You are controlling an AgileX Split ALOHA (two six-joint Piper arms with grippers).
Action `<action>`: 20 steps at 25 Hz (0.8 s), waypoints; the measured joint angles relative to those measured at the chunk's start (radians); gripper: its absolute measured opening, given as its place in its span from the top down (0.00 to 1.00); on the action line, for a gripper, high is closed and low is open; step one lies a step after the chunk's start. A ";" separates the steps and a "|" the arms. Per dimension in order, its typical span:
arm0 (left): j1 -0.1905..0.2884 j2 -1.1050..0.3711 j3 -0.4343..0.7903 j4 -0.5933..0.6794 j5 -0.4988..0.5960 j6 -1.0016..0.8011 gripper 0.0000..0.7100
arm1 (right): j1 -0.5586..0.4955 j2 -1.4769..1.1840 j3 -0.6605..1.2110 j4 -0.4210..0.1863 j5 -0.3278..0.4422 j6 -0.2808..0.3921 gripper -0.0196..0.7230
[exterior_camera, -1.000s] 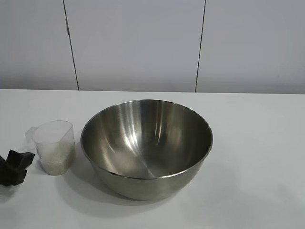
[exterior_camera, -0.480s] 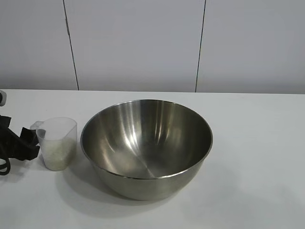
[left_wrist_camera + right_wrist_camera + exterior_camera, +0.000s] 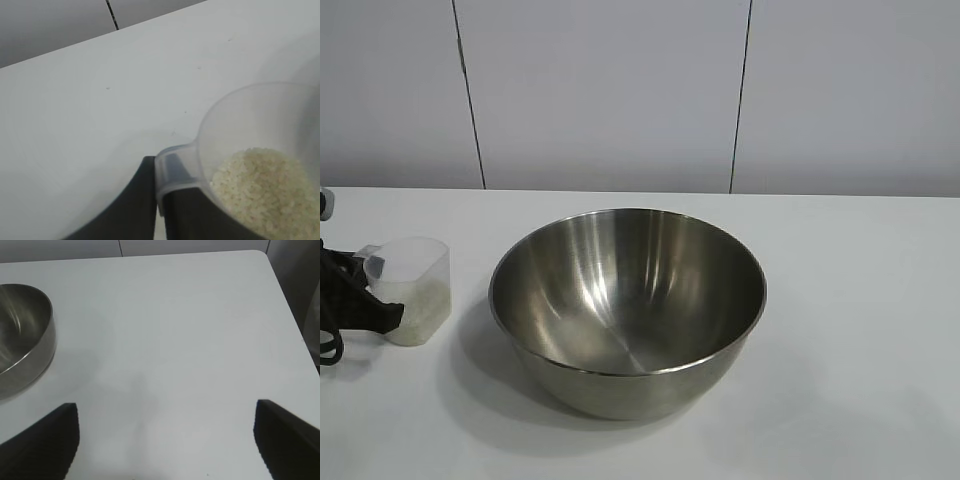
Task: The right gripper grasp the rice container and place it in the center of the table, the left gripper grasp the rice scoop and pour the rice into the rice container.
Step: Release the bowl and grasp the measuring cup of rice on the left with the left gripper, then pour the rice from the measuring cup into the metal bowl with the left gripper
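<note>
Scoop (image 3: 412, 290): left of the bowl (image 3: 628, 305), tab pinched in the closed left gripper (image 3: 362, 300), rice (image 3: 262, 192) inside.
Risk: thin grip may let it tip and spill.
Change: scoop now sits farther left than before.
Right gripper (image 3: 165, 440): spread wide, empty, over table (image 3: 175, 330).

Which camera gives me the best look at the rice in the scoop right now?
The left wrist view: it looks down into the rice scoop held by the left hand, showing the rice as a pale heap. The exterior view shows the rice only dimly through the scoop's wall. The right wrist view doesn't show it.
</note>
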 joint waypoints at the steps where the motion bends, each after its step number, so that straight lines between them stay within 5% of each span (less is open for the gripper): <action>1: 0.000 0.000 0.000 0.013 0.000 -0.003 0.98 | 0.000 0.000 0.000 0.000 0.000 0.000 0.10; 15: 0.000 -0.142 -0.017 0.084 0.012 0.010 0.99 | 0.000 0.000 0.000 0.000 0.000 0.000 0.10; 20: -0.007 -0.280 -0.074 0.169 0.147 0.062 0.99 | 0.000 0.000 0.000 0.000 0.000 0.000 0.11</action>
